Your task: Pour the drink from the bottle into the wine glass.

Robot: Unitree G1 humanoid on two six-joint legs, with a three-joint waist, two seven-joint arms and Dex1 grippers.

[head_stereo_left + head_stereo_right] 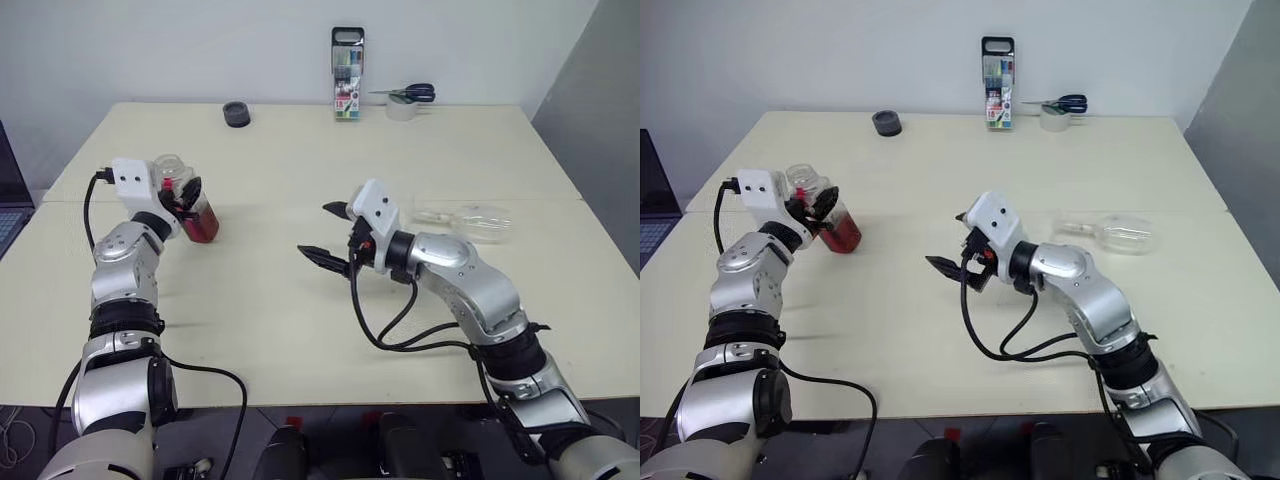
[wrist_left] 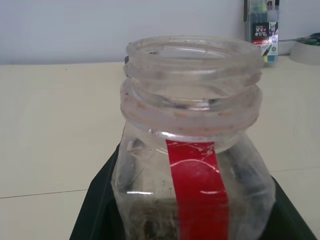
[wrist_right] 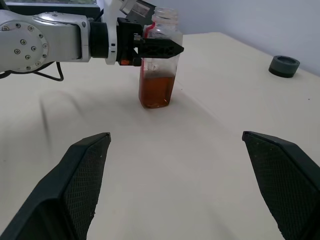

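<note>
The bottle point(image 1: 192, 205) is a small clear squarish one with a red label strip and an uncapped neck. It stands upright at the table's left, its base on or just off the top. My left gripper point(image 1: 188, 196) is partly open around its upper body. The drink point(image 3: 157, 91), an amber-red liquid, fills its lower part. The wine glass point(image 1: 472, 219) lies on its side at the right, apart from both grippers. My right gripper point(image 1: 314, 230) hovers open over mid-table between bottle and glass, pointing toward the bottle, nothing between its fingers point(image 3: 85, 175).
A marker-pen case point(image 1: 347, 75) stands at the table's far edge, with a tape roll point(image 1: 402, 109) and scissors point(image 1: 412, 93) to its right. A dark round lid point(image 1: 237, 114) lies at the back left. A seam crosses the table point(image 1: 300, 330).
</note>
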